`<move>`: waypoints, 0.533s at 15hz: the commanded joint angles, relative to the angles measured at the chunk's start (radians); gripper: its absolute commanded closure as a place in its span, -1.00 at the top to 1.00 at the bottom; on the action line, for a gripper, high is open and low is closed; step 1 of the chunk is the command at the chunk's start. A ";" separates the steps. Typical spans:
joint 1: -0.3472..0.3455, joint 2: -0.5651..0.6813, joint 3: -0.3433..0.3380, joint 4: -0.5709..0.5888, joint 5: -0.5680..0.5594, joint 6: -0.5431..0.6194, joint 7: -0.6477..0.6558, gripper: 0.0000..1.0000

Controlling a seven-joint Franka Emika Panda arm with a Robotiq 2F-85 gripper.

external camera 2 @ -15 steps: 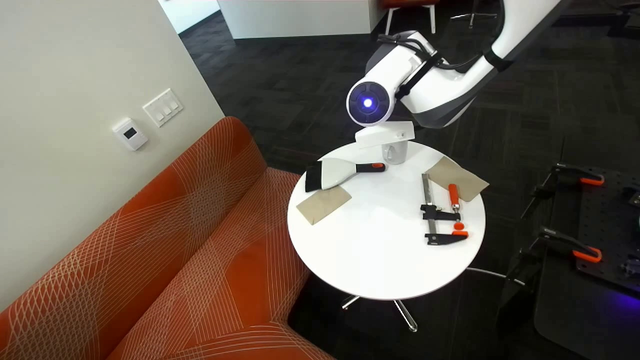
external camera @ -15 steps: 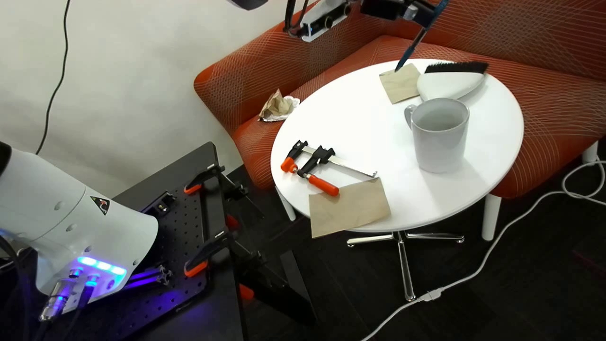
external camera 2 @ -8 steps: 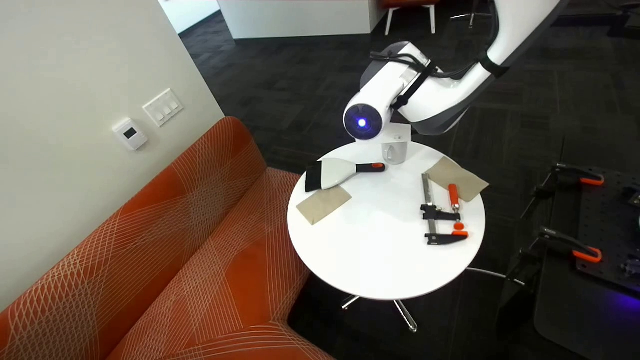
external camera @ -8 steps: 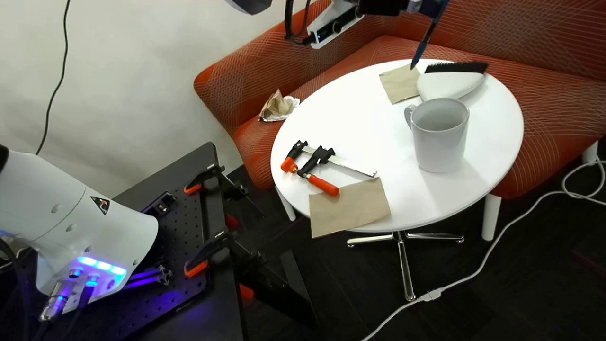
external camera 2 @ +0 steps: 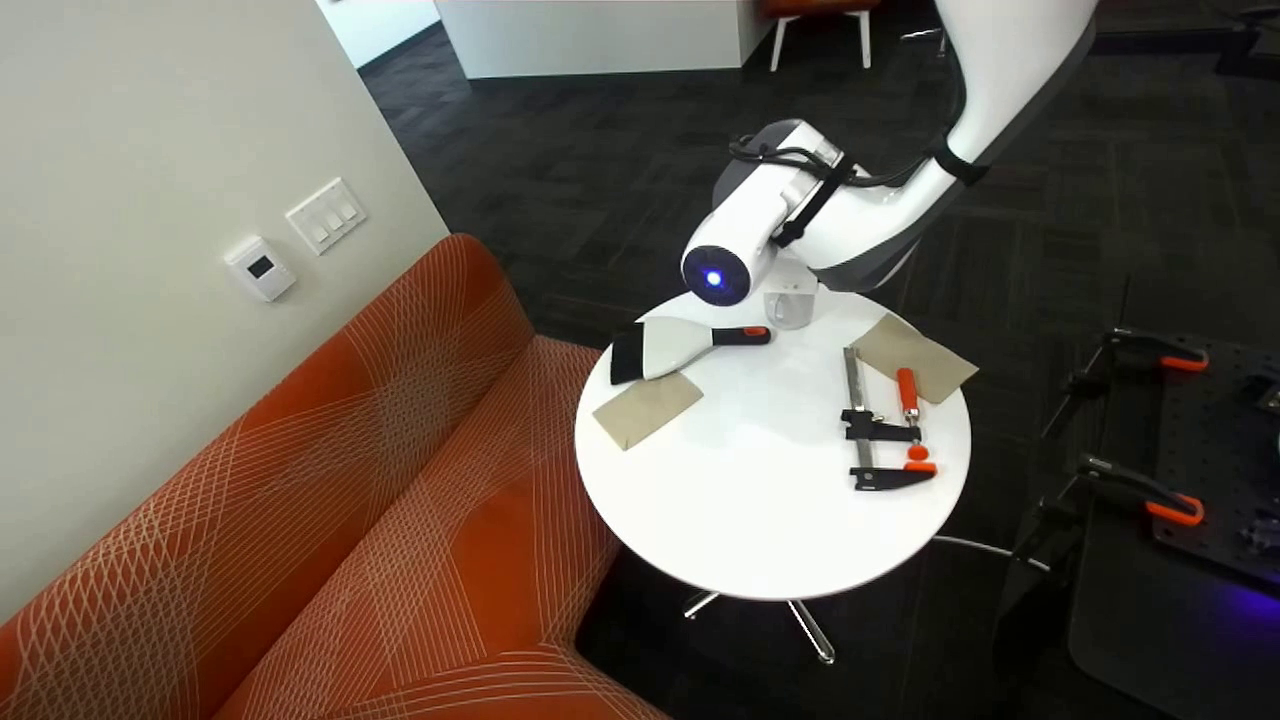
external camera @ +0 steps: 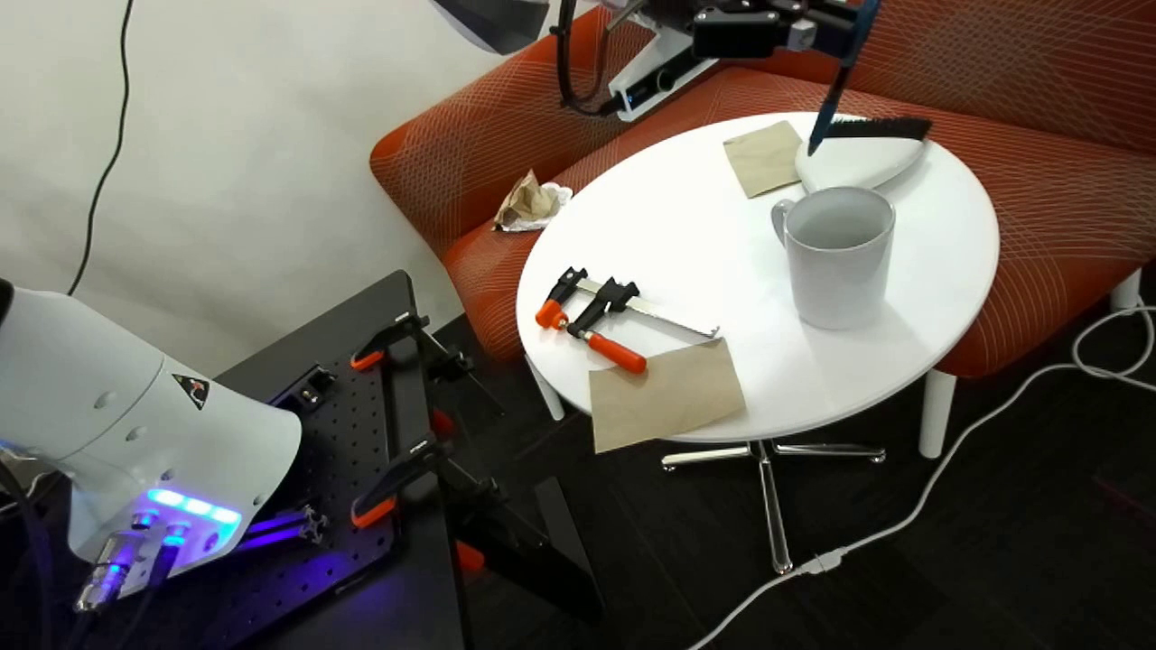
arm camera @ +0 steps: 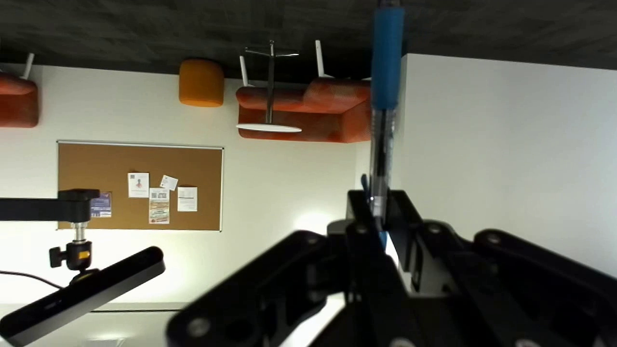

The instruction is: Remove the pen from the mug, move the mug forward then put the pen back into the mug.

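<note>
"So, where is the pen (external camera: 840,81)?"

"Up in the pincer (arm camera: 377,205), outside the mug (external camera: 840,280). It leans, and in an exterior view its lower end shows against the brush (external camera: 858,164). How high it hangs, I cannot tell."

"And the grip?"

"Drawn almost together: only the pen's thickness parts the fingers, and they pinch it. The wrist view shows the blue part sticking out past them."

"What about the mug?"

"Upright on the table (external camera: 686,208), near the brush, whose handle points its way. A brown paper (external camera: 766,161) lies at the brush's edge."

"Anything else there?"

"Yes, a clamp (external camera: 617,294), well apart from the mug. The end of its orange handle is on a second paper (external camera: 673,397), which juts past the rim."

"And farther out?"

"The arm (external camera 2: 880,215) reaches over and partly hides the mug in an exterior view. Its base (external camera: 208,433) glows blue. Alongside runs an orange sofa (external camera 2: 420,520), with something crumpled (external camera: 524,206) on the seat. Through the wrist view I see a pinboard (arm camera: 111,166) and a stool (arm camera: 201,83)."
</note>
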 commanded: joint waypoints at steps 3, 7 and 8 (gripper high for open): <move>-0.033 0.094 0.030 0.072 -0.010 -0.061 0.035 -0.92; -0.044 0.145 0.032 0.111 -0.003 -0.052 0.033 -0.92; -0.045 0.157 0.032 0.121 -0.002 -0.049 0.032 -0.92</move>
